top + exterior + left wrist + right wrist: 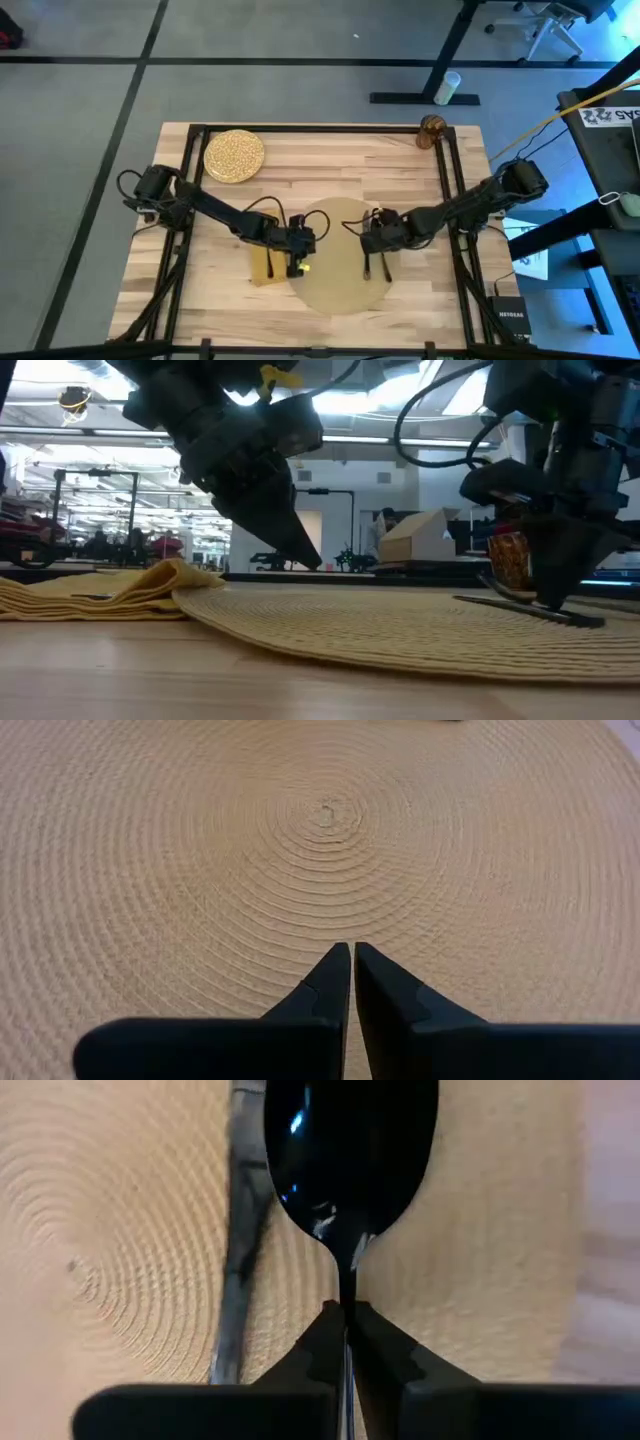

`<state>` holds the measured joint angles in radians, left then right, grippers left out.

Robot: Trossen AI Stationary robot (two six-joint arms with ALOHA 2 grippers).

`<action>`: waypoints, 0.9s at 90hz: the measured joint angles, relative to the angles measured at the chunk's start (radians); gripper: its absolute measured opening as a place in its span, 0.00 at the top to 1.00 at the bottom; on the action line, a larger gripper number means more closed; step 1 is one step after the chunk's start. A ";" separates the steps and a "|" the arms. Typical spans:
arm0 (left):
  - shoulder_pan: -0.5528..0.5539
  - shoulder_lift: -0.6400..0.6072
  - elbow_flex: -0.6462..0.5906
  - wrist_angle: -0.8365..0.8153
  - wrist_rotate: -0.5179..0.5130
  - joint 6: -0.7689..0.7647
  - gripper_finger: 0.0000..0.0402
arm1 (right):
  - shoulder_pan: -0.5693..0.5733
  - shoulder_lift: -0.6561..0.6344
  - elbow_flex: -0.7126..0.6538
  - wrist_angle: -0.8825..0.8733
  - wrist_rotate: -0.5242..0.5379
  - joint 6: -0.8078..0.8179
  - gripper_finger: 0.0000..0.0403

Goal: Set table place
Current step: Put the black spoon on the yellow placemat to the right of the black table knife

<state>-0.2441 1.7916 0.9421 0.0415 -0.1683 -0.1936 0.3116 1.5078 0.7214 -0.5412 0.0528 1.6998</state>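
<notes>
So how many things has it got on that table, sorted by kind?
Placemat: 1
Plate: 1
Napkin: 1
Glass: 1
Cutlery: 3, the spoon gripped by the right gripper, a second dark piece beside it and another on the napkin
Total: 7 that I can make out. The left gripper is shut, empty, over the placemat.

The right gripper [348, 1320] hides the spoon [350, 1160] handle (bowl top cropped).
</notes>
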 joint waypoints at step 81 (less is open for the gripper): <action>0.002 0.000 0.000 0.001 -0.001 0.019 1.00 | -0.037 0.000 0.034 -0.107 -0.020 0.001 0.98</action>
<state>-0.2424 1.7917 0.9421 0.0422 -0.1691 -0.1749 0.2745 1.5074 0.7559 -0.6480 0.0326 1.7009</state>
